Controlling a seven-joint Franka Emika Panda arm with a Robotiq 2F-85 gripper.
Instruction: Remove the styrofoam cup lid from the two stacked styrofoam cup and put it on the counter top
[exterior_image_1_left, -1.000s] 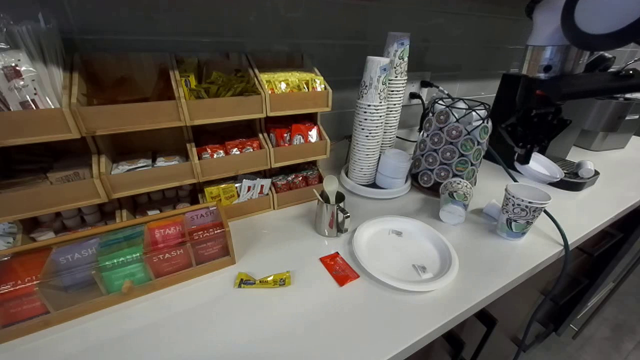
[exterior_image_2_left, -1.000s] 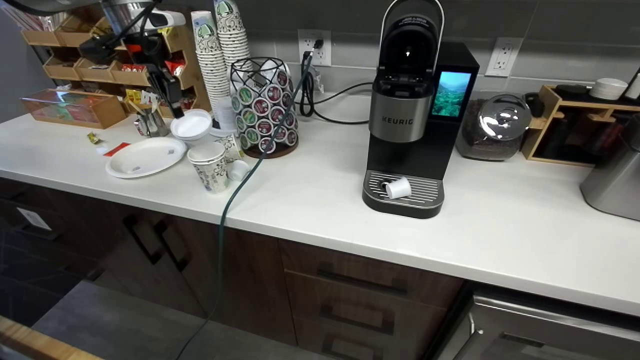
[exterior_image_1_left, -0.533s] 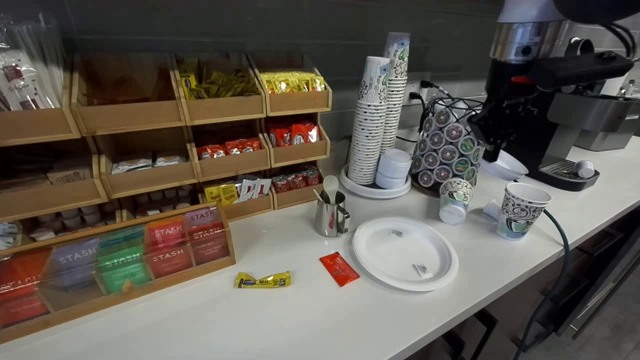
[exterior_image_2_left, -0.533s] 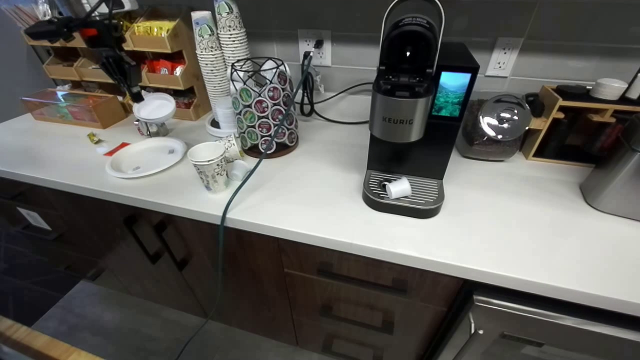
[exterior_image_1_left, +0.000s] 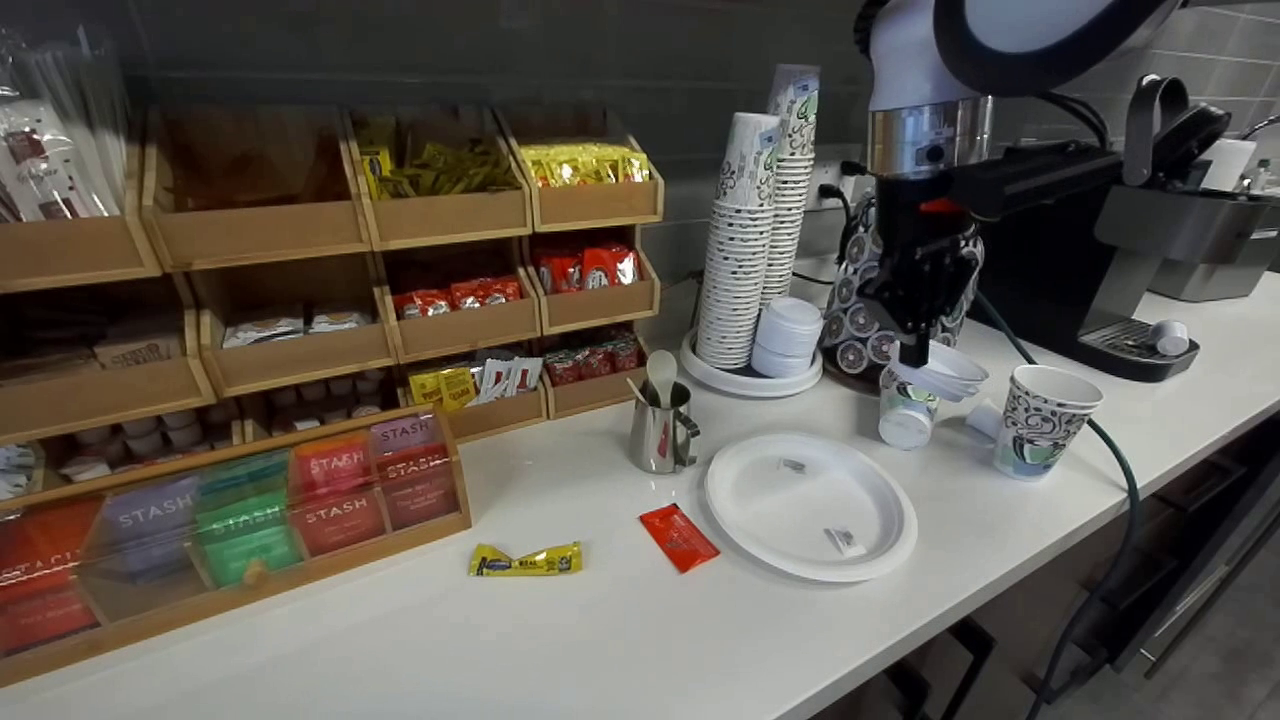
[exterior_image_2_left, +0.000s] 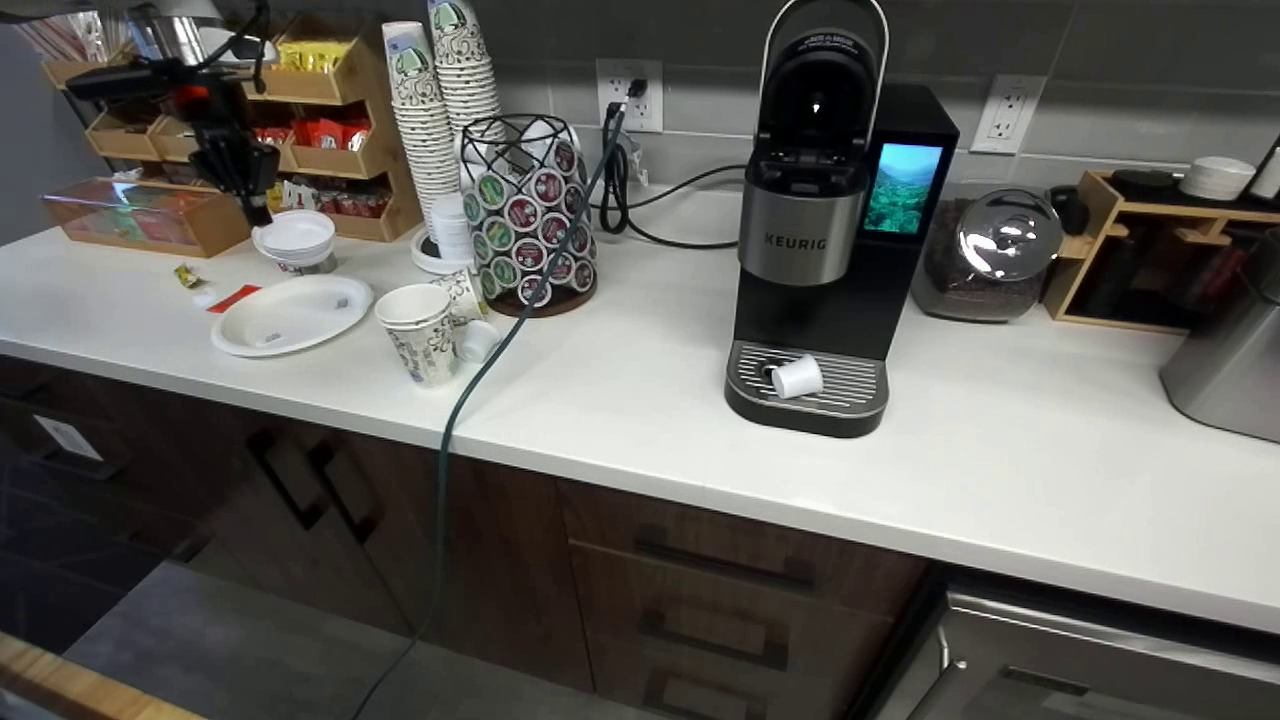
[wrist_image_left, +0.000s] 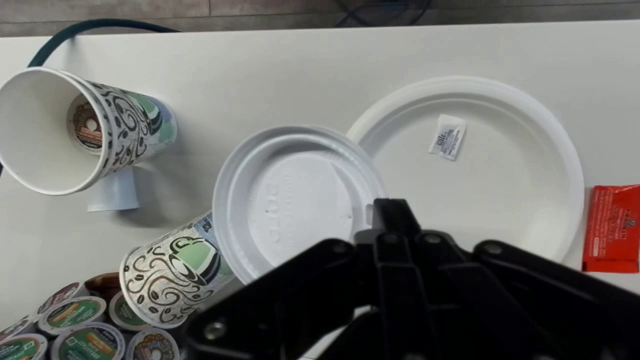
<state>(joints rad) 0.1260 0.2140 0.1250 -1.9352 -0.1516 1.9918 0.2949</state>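
Observation:
The styrofoam cup lid, a whitish disc with a raised rim and embossed letters, shows in the wrist view (wrist_image_left: 300, 210) and in both exterior views (exterior_image_1_left: 950, 372) (exterior_image_2_left: 296, 236). My gripper (wrist_image_left: 395, 212) is shut on its rim and holds it above the counter top (exterior_image_1_left: 580, 650), beside the large white plate. The gripper points down in both exterior views (exterior_image_1_left: 914, 350) (exterior_image_2_left: 260, 212). Two nested patterned cups (exterior_image_1_left: 1045, 420) stand on the counter, open-mouthed, with a pod inside in the wrist view (wrist_image_left: 130, 125). A short plain white stack (exterior_image_1_left: 787, 335) sits beside the tall cup columns.
The large white plate (exterior_image_1_left: 800, 560) holds small packets. Another patterned cup (wrist_image_left: 175, 270), small white cups (exterior_image_1_left: 906, 428) and the pod rack (exterior_image_2_left: 525, 215) stand near. A metal pitcher (exterior_image_1_left: 657, 440), red packet (exterior_image_1_left: 679, 538) and green cable (exterior_image_2_left: 470, 385) are also there.
My gripper has carried the lid away from the coffee machine, past the nested patterned cups, toward the plate. The lid looks a little lower. The gripper stays shut.

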